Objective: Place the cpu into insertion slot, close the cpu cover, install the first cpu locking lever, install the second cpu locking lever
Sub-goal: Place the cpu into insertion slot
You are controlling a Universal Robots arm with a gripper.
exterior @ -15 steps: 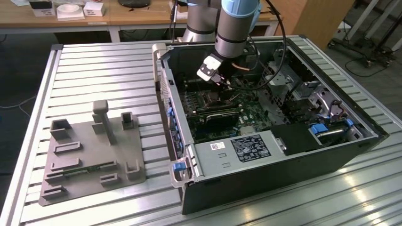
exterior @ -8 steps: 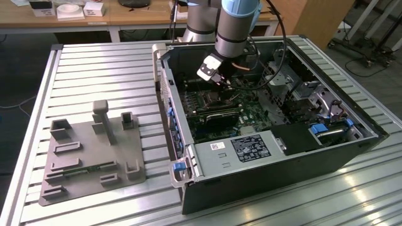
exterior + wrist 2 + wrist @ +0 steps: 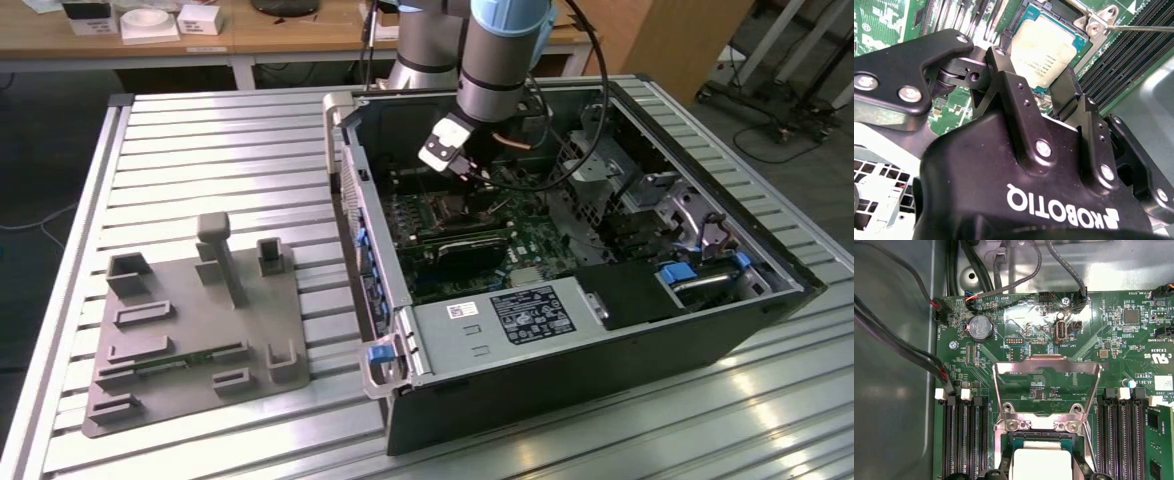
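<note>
cpu (image 3: 1041,463) in insertion slot (image 3: 1003,445) | cpu cover (image 3: 1044,414) upright | memory slots (image 3: 964,440) flanking

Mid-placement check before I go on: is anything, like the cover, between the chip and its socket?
Nothing visible. The cover is swung up and back from the socket, and the chip lies right at the socket, by the gripper. A thin lever lies off to one side. I cannot tell whether the chip is fully seated.

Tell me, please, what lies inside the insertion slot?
The cpu lies within the insertion slot, its silvery-beige top showing, with the cpu cover swung open. The slot's contacts beneath are hidden by the cpu.
</note>
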